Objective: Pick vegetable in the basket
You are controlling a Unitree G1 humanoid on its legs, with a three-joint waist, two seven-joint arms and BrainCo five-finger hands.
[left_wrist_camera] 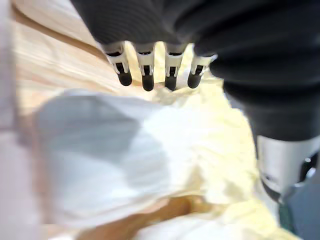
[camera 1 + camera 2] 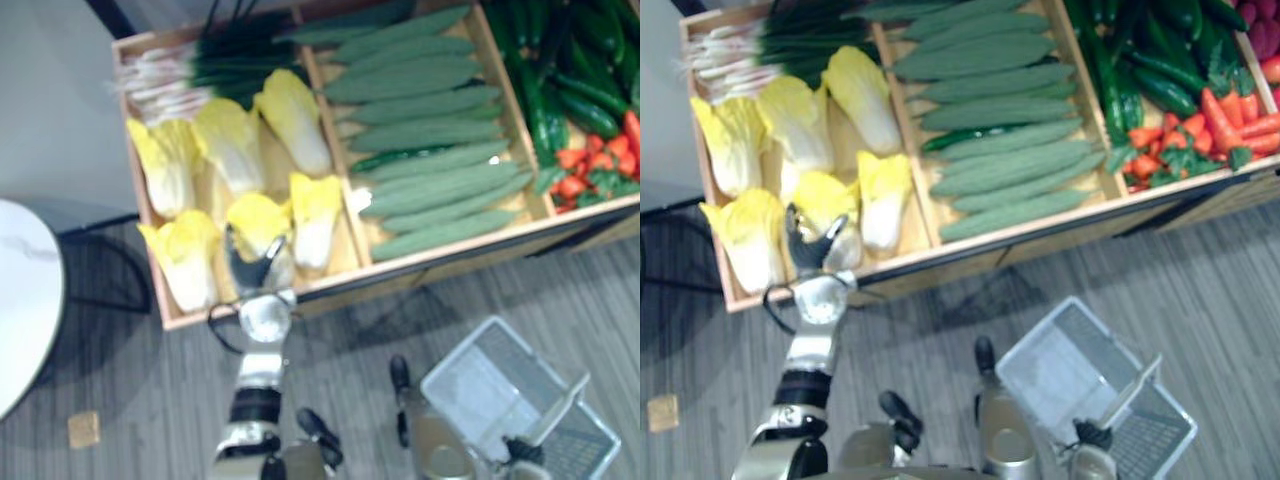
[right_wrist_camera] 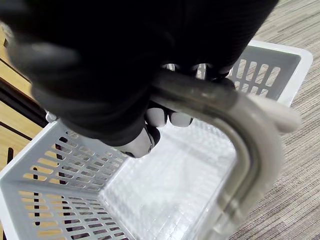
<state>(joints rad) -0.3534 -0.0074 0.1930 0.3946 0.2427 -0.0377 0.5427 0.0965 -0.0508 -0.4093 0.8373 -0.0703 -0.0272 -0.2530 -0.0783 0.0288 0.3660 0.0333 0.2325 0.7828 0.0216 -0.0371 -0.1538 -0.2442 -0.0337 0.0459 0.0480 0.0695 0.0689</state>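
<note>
So, at the far left stand one white round tabletop (image 2: 20, 300) and one small tan block (image 2: 85, 430) on the grey plank floor. Next comes one long wooden crate (image 2: 1040, 224) split into at least four compartments. The left compartment holds one bundle of white-stemmed, dark green spring onions (image 2: 750, 45) along its far edge and six yellow-and-white leafy cabbages (image 2: 795, 125), three in a far row and three by the near edge. The left hand (image 2: 812, 245) is over the middle cabbage of the near row (image 2: 830, 205). Its fingers (image 1: 147, 75) are straight and side by side, the thumb apart, and the dark tips sit right at the yellow leaves, gripping nothing. Whether they touch cannot be told. The second compartment holds about ten long pale green ridged gourds (image 2: 980, 55), stacked too closely for a sure count. The third compartment holds a heap of dark green cucumbers (image 2: 1160, 70) at the far side and orange-red tapered vegetables (image 2: 1230, 120) at the near edge, neither countable. On the near side of the crate's right half, over the floor, is one pale grey slotted plastic basket (image 2: 1070, 370). The right hand (image 3: 100, 75) has its fingers curled tight round the basket's bent metal handle (image 3: 210, 105).
</note>
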